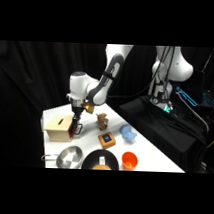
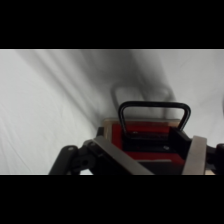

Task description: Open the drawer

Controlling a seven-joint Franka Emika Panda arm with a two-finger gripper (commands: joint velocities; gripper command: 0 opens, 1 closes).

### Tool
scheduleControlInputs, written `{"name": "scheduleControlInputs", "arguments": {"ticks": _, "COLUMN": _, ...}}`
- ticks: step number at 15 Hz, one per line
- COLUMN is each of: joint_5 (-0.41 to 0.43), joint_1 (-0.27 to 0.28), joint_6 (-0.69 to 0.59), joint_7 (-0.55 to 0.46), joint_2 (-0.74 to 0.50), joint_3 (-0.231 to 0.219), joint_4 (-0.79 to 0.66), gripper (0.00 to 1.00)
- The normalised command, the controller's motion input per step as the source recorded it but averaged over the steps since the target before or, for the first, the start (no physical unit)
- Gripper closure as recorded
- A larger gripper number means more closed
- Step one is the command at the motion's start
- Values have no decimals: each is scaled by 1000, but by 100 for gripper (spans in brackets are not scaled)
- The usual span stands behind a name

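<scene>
Where the wooden box (image 1: 57, 128) sits at the counter's (image 1: 144, 141) left end, you find the hand (image 1: 74, 128) at the drawer (image 2: 145, 131), fingers (image 2: 196, 155) spread around its black handle (image 2: 154, 107).

Light matt wood box (image 1: 56, 128), glossy black handle (image 2: 154, 116), seemingly metal bowl (image 1: 69, 156).

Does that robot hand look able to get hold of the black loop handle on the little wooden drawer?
Probably yes. The hand is already down at the drawer front, and the black loop handle stands right before it, nothing between.
</scene>
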Motion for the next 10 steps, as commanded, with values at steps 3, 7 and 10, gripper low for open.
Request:
{"name": "scheduleControlInputs", "arguments": {"ticks": 3, "joint_5": 96, "joint_1": 39, "joint_6": 155, "joint_7": 36, "joint_2": 179, "joint_3": -75, "joint_4": 184, "gripper": 0}}
{"name": "scheduleControlInputs", "arguments": {"ticks": 7, "joint_5": 111, "joint_1": 26, "joint_6": 153, "joint_7": 12, "joint_2": 161, "joint_3": -48, "joint_4": 139, "gripper": 0}}
{"name": "scheduleControlInputs", "arguments": {"ticks": 10, "joint_5": 115, "joint_1": 42, "joint_6": 179, "joint_7": 0, "joint_2": 113, "joint_3": -30, "joint_4": 73, "gripper": 0}}
